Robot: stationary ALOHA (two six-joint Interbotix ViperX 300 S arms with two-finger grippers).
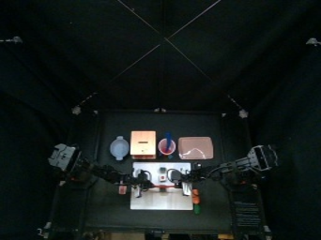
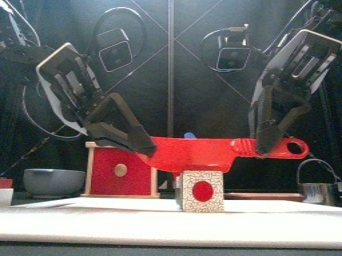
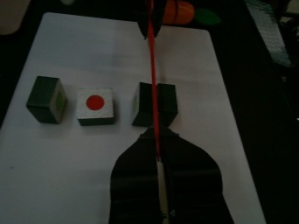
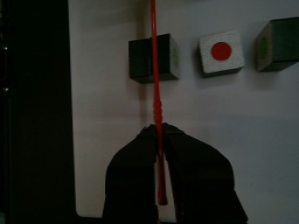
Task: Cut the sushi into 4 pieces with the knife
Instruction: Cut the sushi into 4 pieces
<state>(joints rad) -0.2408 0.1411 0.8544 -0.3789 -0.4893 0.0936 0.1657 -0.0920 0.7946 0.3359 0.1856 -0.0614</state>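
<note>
The sushi lies on the white cutting board (image 3: 122,52) as three dark green pieces: an end block (image 3: 47,98), a middle piece (image 3: 96,105) showing its white face with a red dot, and a larger block (image 3: 162,103). A red toy knife (image 2: 221,150) hangs level across the board, its blade resting on top of the larger block (image 4: 156,59). My left gripper (image 2: 140,150) is shut on the blade's end. My right gripper (image 2: 274,150) is shut on the knife by its looped handle. In the front view only one piece (image 2: 201,190) shows, under the blade.
Behind the board stand a blue-grey bowl (image 1: 119,147), the wooden box (image 1: 145,143), the red cup (image 1: 167,145) and the pink tray (image 1: 197,147). An orange toy (image 3: 177,10) and a green one (image 3: 208,13) lie at the board's right end.
</note>
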